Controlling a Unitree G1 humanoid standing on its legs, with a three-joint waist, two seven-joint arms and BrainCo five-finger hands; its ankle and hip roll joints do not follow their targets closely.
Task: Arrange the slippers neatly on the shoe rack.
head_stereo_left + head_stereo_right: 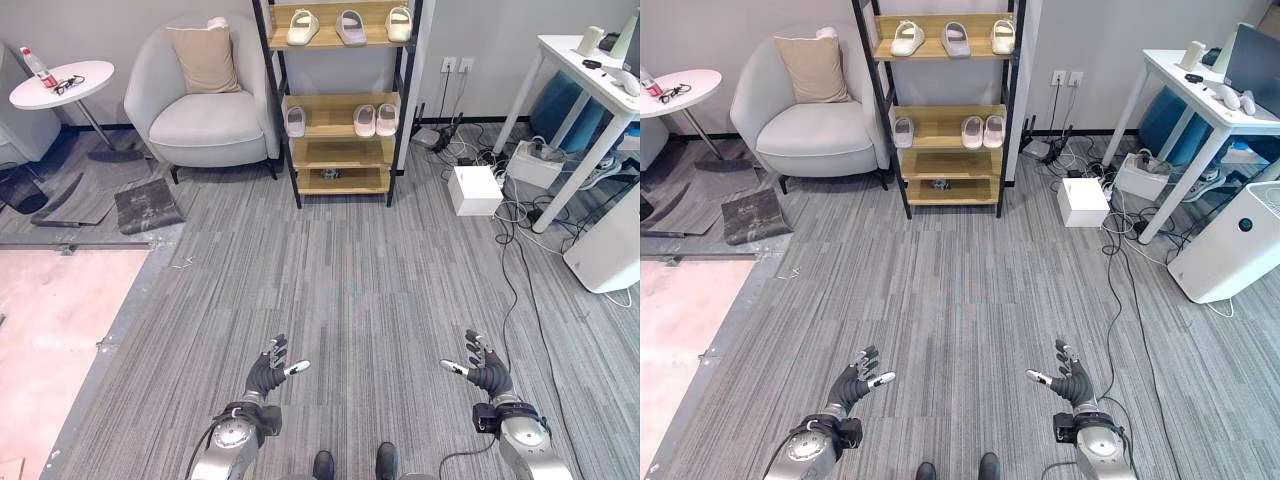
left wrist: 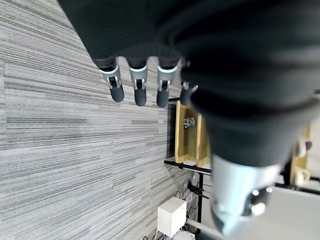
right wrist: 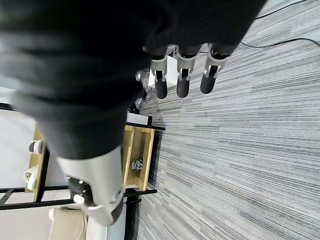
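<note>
Both robot hands hang empty with fingers relaxed and spread: left robot hand (image 1: 268, 372) at 7 o'clock, right robot hand (image 1: 484, 366) at 5. The pale slippers (image 1: 340, 27) already sit on the black-framed wooden shoe rack (image 1: 338, 152) at 12, well apart from the hands. Judging by this, only an approach and tidying remain.

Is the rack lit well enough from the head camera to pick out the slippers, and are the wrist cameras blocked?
Left eye view: even light, no glare on the shoe rack; the pale slippers stand out against the wood. Left wrist view: the left hand, its own dark cover in front, hides much of the scene, with the rack past the fingers. Right wrist view: the same for the right hand.
</note>
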